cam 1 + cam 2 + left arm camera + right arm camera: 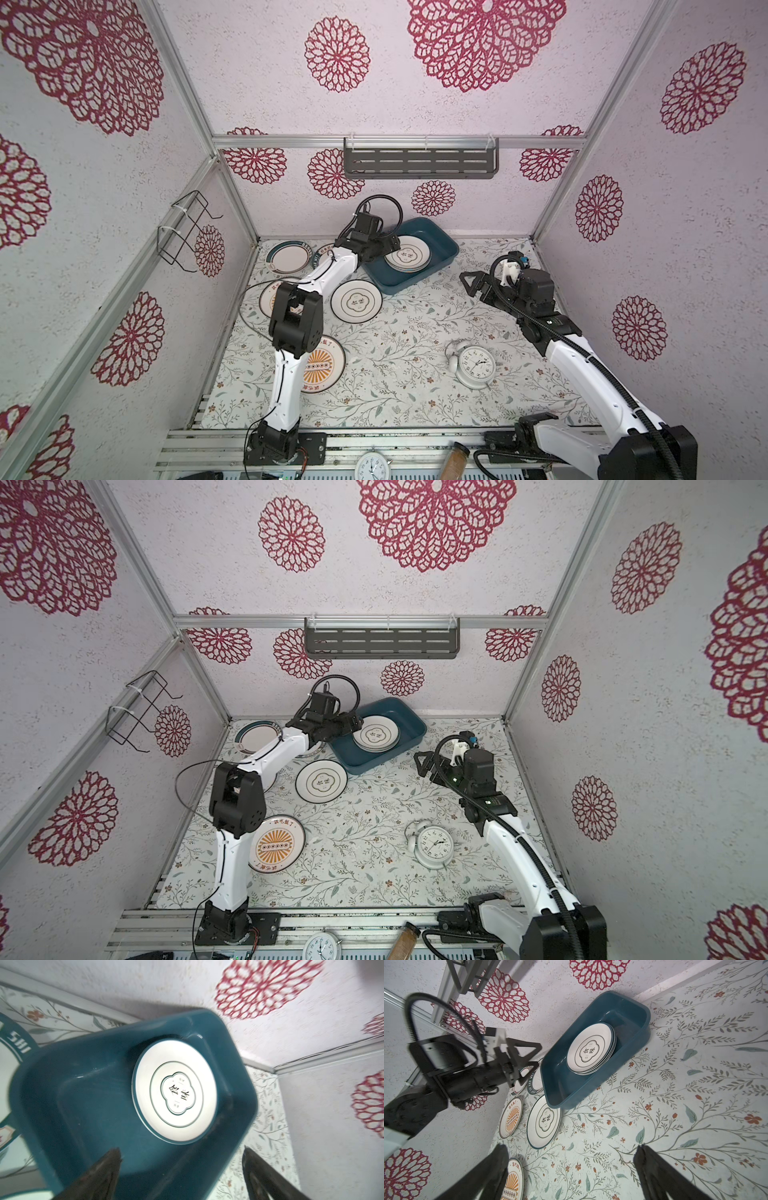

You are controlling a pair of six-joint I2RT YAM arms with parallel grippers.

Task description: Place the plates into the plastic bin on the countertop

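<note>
The teal plastic bin (441,244) (412,725) stands at the back of the leafy countertop (415,332), holding a stack of white quatrefoil plates (407,254) (174,1093) (591,1048). My left gripper (388,245) (180,1157) hovers open over the bin's near-left end beside the stack, holding nothing. On the countertop lie a quatrefoil plate (356,300) (544,1122), an orange sunburst plate (320,365), a second sunburst plate (510,1118) partly under the left arm, and teal-rimmed plates (286,257). The right gripper (473,286) (572,1147) waits open and empty right of the bin.
A white alarm clock (476,366) lies right of centre on the countertop. A grey slotted shelf (419,162) hangs on the back wall and a wire rack (187,232) on the left wall. On the front rail sit another clock (372,467) and a spice jar (455,459).
</note>
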